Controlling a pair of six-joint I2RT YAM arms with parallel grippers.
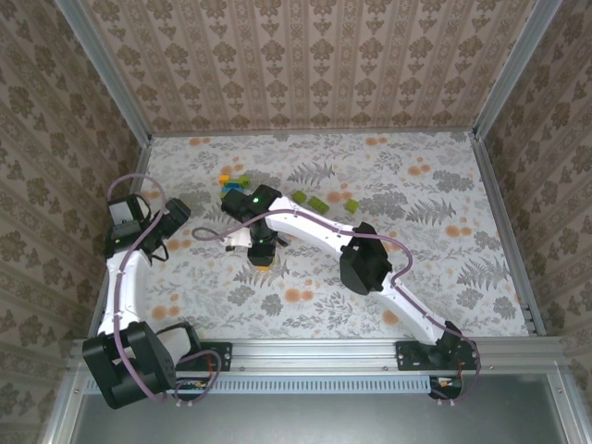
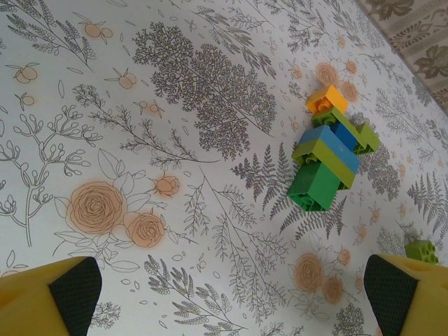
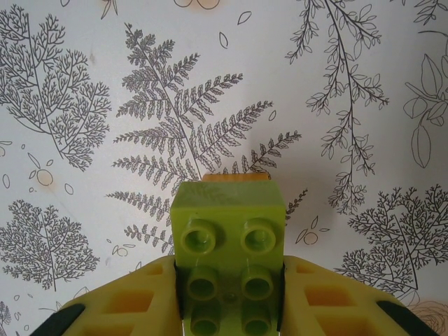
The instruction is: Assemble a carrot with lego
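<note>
Over the fern-print tabletop (image 3: pixel 364 84), my right pincer (image 3: pixel 229 297) is clamped on the carrot (image 3: pixel 229 213), its lime-green brick joined to orange. My left pincer (image 2: pixel 234 301) hangs spread apart near the yellow-green-blue build (image 2: pixel 329 157).

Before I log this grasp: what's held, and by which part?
Right end effector holds the carrot by its lime-green end; left end effector holds nothing.

Robot test cell, lab-style, not a home. Aluminium frame posts (image 1: pixel 104 69) box in the surface (image 1: pixel 444 268), which has a botanical print. Damask wallpaper panels (image 1: pixel 305 65) stand at 9, 12 and 3 o'clock. Left arm (image 1: pixel 120 277) and right arm (image 1: pixel 416 310) are bolted to a rail (image 1: pixel 314 351) at 6 o'clock.
</note>
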